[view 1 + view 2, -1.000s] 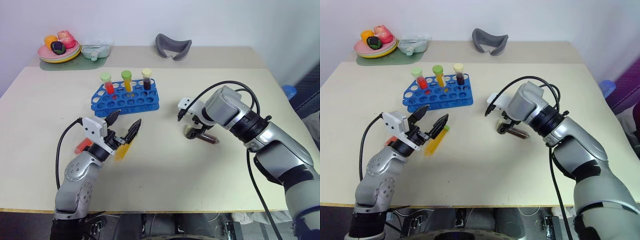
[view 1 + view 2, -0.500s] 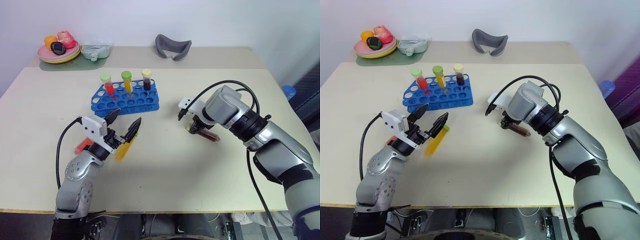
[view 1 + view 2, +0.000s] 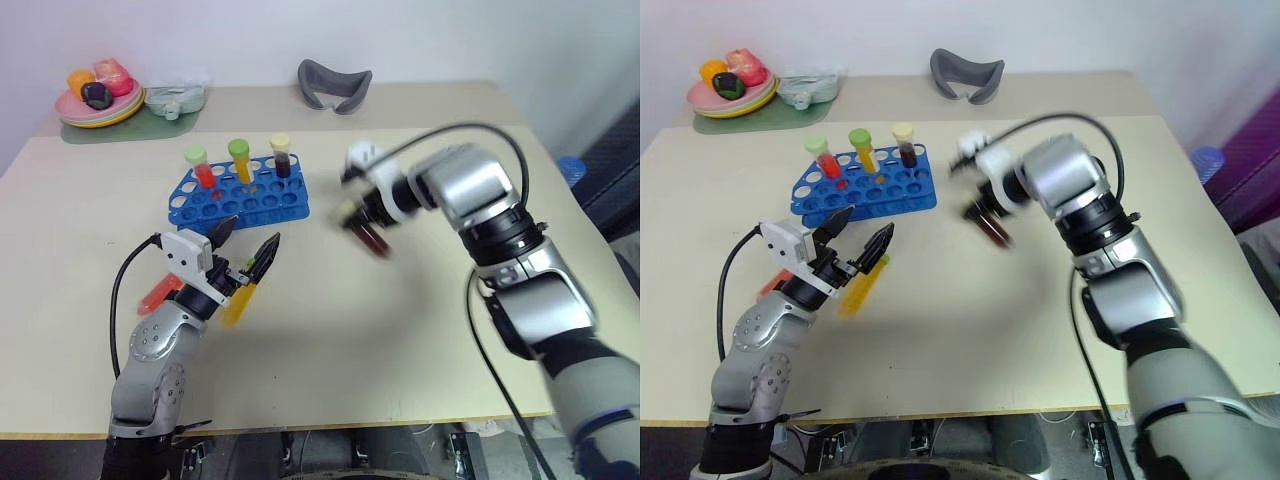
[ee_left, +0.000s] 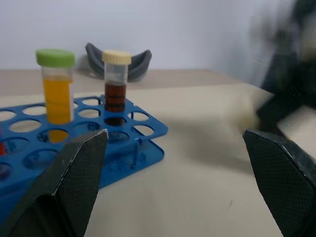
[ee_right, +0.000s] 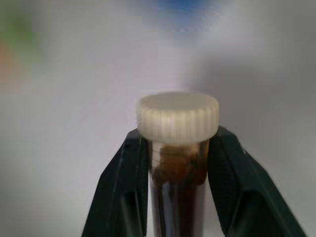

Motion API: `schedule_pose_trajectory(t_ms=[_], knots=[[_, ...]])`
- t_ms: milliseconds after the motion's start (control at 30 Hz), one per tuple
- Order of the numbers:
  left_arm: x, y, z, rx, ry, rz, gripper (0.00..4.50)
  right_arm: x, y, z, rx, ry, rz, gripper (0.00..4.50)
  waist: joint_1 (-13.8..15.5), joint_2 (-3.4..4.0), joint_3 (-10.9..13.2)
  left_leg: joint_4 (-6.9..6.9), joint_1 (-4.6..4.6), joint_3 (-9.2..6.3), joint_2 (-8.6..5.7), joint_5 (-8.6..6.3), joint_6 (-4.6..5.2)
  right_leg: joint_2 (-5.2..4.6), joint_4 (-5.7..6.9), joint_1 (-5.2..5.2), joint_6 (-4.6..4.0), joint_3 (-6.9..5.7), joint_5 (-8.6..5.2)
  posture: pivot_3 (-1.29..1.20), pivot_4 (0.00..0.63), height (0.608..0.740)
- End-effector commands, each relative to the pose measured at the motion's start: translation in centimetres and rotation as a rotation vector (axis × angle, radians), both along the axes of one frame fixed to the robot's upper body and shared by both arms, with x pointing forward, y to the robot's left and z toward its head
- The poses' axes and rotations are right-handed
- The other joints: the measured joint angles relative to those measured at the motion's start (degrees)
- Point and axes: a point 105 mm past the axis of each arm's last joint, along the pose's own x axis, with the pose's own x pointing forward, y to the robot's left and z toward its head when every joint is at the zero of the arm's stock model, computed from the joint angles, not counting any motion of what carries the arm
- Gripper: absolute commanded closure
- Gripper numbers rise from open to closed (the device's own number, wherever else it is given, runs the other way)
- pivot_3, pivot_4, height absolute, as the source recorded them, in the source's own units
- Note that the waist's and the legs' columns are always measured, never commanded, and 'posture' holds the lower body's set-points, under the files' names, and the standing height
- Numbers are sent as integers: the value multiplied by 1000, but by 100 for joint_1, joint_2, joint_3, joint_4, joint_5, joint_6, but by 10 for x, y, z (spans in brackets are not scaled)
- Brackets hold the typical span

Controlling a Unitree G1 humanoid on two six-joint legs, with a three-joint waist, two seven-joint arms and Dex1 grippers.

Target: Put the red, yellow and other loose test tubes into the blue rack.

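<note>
In the upper left of the head view, on the pale bench [image 3: 400,330], the blue rack [image 3: 240,198] is seen with three capped tubes already standing in its back row: red, yellow-orange and dark brown. It is judged a stiff, light plastic frame that could slide if pushed sideways, so any insertion is best made straight down through a hole.

At the upper centre, just right of the rack, the right gripper [image 3: 362,222] is closed on the dark brown tube [image 5: 177,148]. In the right wrist view the two fingers [image 5: 123,187] are pressed on the clear wall just under the cream cap. That spot is judged sound, since the ribbed cap forms a lip against slipping.

In the lower left, the left gripper [image 3: 245,252] is held above the bench with its fingers spread wide and nothing between them. Beneath it the yellow tube [image 3: 238,302] lies on its side, and the red tube [image 3: 158,293] lies partly hidden beside the wrist. These small tubes are judged light, rigid, smooth and prone to rolling, so each is best taken across the body near the cap.
</note>
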Motion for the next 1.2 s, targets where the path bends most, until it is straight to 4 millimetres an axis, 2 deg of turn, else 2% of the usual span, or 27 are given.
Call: schedule_pose_trajectory(t_ms=[33, 167, 333, 533, 900, 1200], knots=[[-3, 9, 11, 18, -48, 29, 0, 4, 10, 61, 398, -294, -56, 3143, 3, -1, 0, 1, -3, 2, 0, 0, 0, 0, 0, -2, 0, -1, 0, 0, 150, 735], [-1, 9, 11, 30, -46, 15, 0, 4, 31, 62, 655, -433, -141, 3143, 17, -3, -2, 9, -4, 4, -3, -1, 4, 0, -1, 3, 4, -1, 2, 0, 150, 735], [1, 9, 15, 39, -57, 7, 0, 12, 51, 42, 736, -506, -187, 3143, 8, -3, 0, 13, -4, 5, -6, -1, 4, 2, 0, 3, 7, 0, 3, 0, 150, 735], [-3, 17, 14, 43, -61, 26, 0, 19, 64, 14, 729, -530, -188, 3143, -18, -2, 0, 12, -3, 5, 4, 1, 1, 24, 0, 3, 7, 4, 3, 0, 150, 735], [-6, 20, 17, 42, -66, 54, 0, 21, 76, -8, 694, -513, -166, 3143, -5, -1, 0, 13, -2, 5, 9, 2, -2, 21, 0, 4, 7, 7, 3, 0, 150, 735], [-5, 19, 21, 42, -70, 52, 0, 30, 67, -25, 612, -553, -211, 3143, -7, -2, 0, 13, -1, 5, 9, 3, -3, 21, 1, 4, 7, 8, 3, 0, 150, 735]])
